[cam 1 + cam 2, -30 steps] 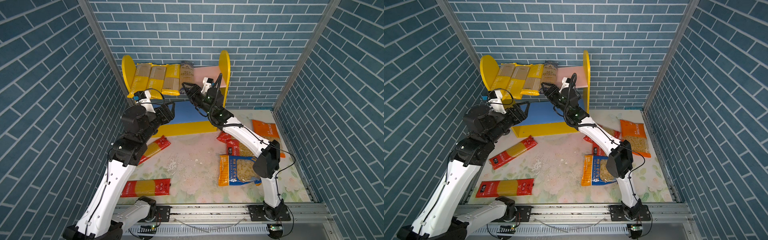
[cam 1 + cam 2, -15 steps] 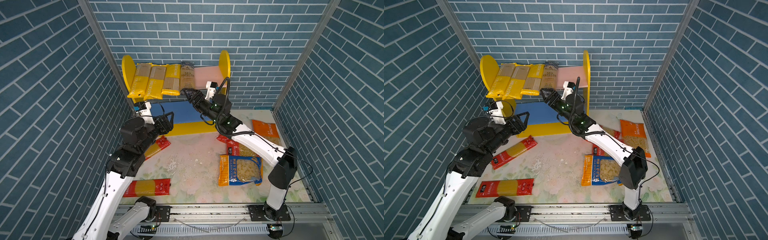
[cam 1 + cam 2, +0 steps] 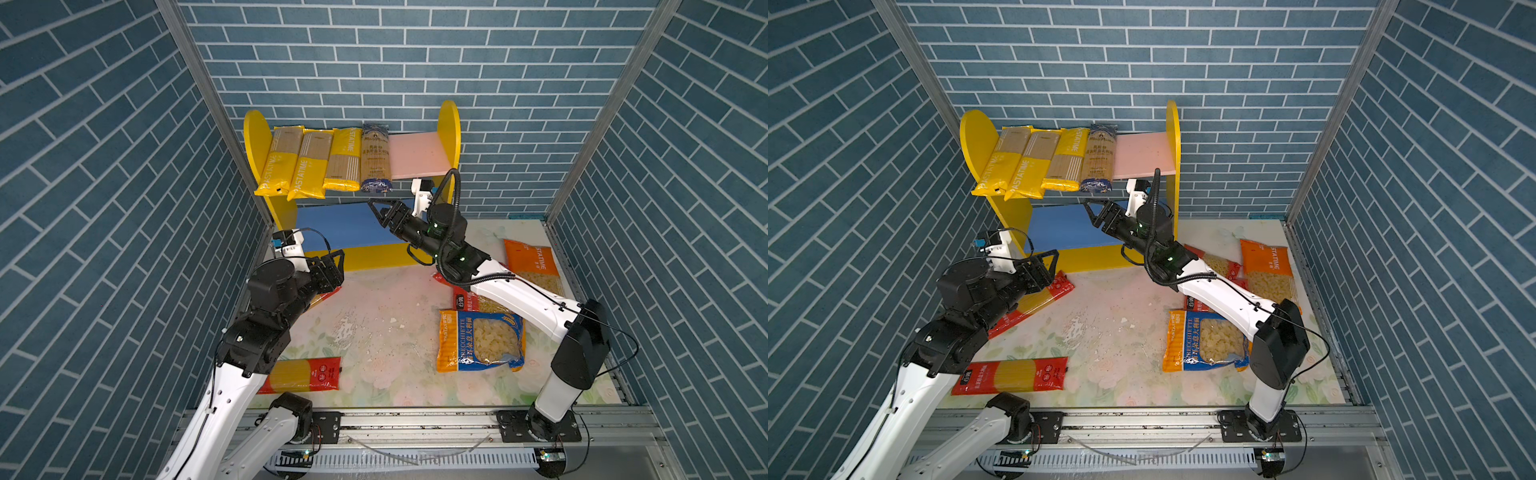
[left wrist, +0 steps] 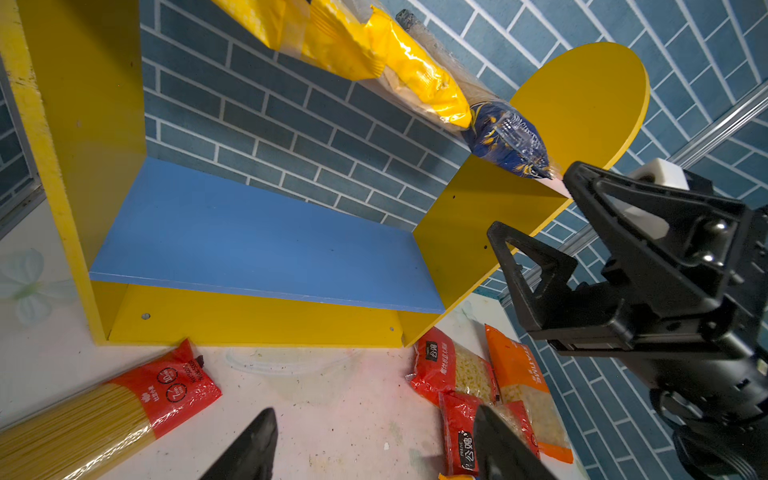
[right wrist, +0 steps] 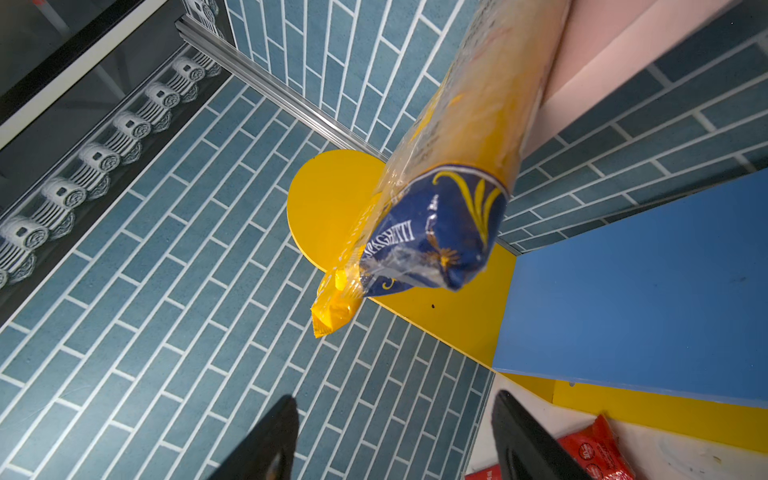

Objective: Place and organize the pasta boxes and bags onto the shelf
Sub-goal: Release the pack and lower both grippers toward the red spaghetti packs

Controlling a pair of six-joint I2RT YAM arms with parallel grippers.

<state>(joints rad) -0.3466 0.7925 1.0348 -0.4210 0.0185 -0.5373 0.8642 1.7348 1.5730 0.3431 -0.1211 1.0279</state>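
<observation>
The shelf (image 3: 417, 156) stands against the back wall. Three yellow spaghetti packs (image 3: 307, 164) and a dark blue spaghetti pack (image 3: 375, 158) lie side by side on its pink upper board, with their ends hanging over the front edge. Its blue lower board (image 3: 332, 224) is bare. My right gripper (image 3: 379, 211) hangs open and empty in front of the lower board, just below the dark blue pack (image 5: 436, 232). My left gripper (image 3: 337, 266) is open and empty, held high in front of the shelf's left part, over a red spaghetti pack (image 3: 1034, 303).
A second red spaghetti pack (image 3: 307, 374) lies at the front left. On the right of the floor lie red short-pasta bags (image 3: 463, 297), an orange bag (image 3: 530, 262) and a blue-orange bag (image 3: 482, 340), partly under my right arm. Brick walls close in both sides.
My right gripper has opened, let go of the dark blue pack on the upper board and drawn back below it. My left arm has pulled away from the shelf and come down.
</observation>
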